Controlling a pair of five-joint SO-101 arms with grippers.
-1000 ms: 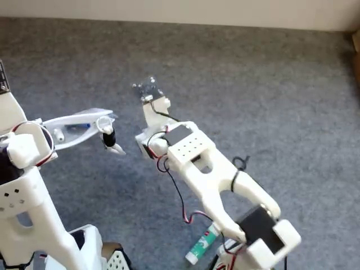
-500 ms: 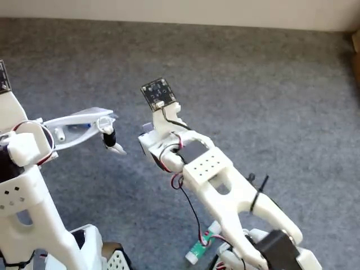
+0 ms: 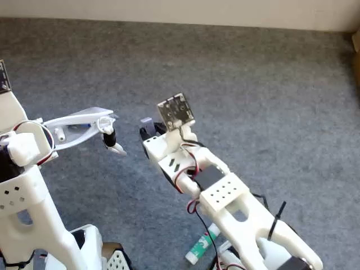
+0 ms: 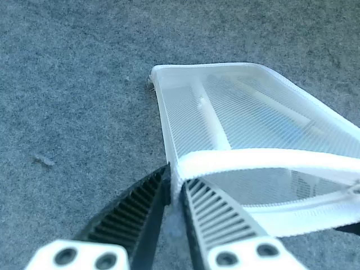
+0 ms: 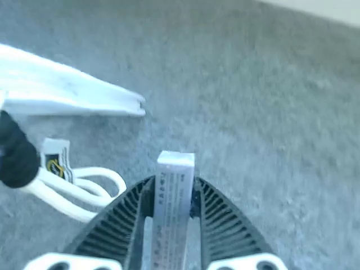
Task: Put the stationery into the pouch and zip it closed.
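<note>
My left gripper (image 4: 173,181) is shut on the rim of the white mesh pouch (image 4: 247,118), which hangs open above the carpet with long items showing through the mesh. In the high view the pouch (image 3: 79,125) juts out from the left arm, its black zip bead (image 3: 108,138) dangling on a white cord. My right gripper (image 5: 173,181) is shut on a small grey eraser-like block (image 5: 173,194); the gripper sits a short way to the right of the pouch mouth (image 3: 147,129). A green-and-white glue stick (image 3: 201,245) lies on the carpet under the right arm.
Grey carpet (image 3: 270,84) covers the whole work area, open to the far side and right. The left arm's white base (image 3: 28,214) stands at the near left. A pale wall edge (image 3: 225,14) runs along the back.
The right arm has lifted its gripper a little and its wrist has swung round, bringing the block nearer the pouch's level. The left arm and pouch have stayed still.
</note>
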